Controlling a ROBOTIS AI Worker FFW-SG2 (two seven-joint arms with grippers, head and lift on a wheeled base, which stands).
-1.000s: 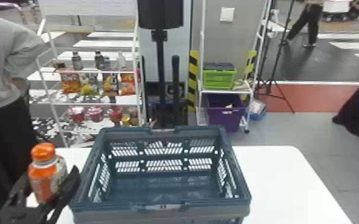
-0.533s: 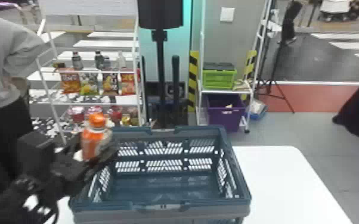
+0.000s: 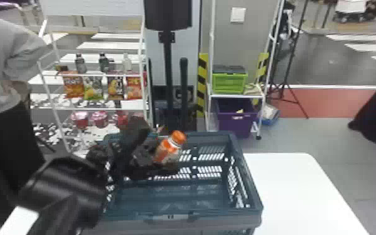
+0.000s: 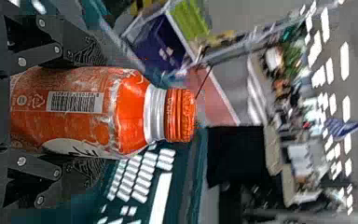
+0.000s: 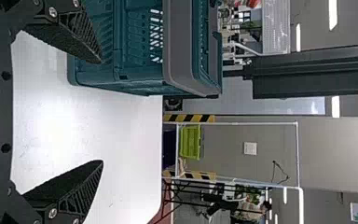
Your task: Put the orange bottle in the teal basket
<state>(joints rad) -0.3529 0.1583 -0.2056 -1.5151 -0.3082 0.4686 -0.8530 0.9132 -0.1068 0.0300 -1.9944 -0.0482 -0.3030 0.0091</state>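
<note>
Left hand (image 4: 93, 111) had the orange bottle (image 3: 166, 150) clamped, tilted cap-up, apparently over the teal basket (image 3: 221, 215), carry step likely near done, next move probably calling for lowering it inside the walls, then letting go.

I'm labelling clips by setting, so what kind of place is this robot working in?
Possibly an exhibition or demo space: a white shelf displays snack bags and bottles, black-and-yellow hazard tape marks a rack, and a tripod stands behind.
</note>
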